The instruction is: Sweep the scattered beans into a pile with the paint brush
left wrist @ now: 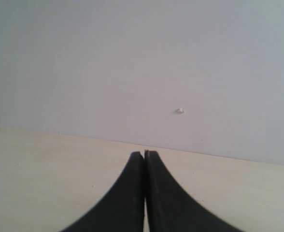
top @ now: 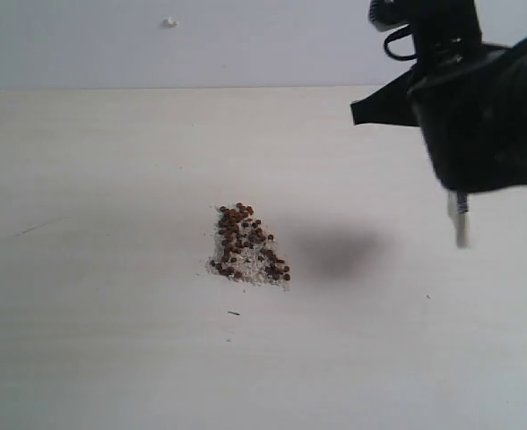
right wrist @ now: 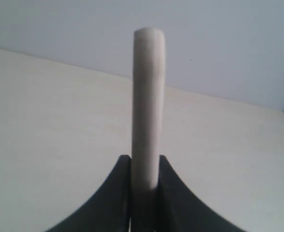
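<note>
Right tool [right wrist: 144,163]: jaws closed narrowly on the paint brush [right wrist: 148,96], whose long axis runs straight out from between them. In the exterior view its low end hangs beneath the arm, apparently clear of the surface [top: 84,340]. Left tool [left wrist: 145,153]: jaws pressed together, nothing held. The beans [top: 244,235]: gathered mid-surface in the pile [top: 254,260], elongated on a diagonal, mixed with white crumbs. Key relation: pile lies left of the brush in the exterior view, well apart; right arm nearer, so any further sweep would likely begin with a leftward reach.
</note>
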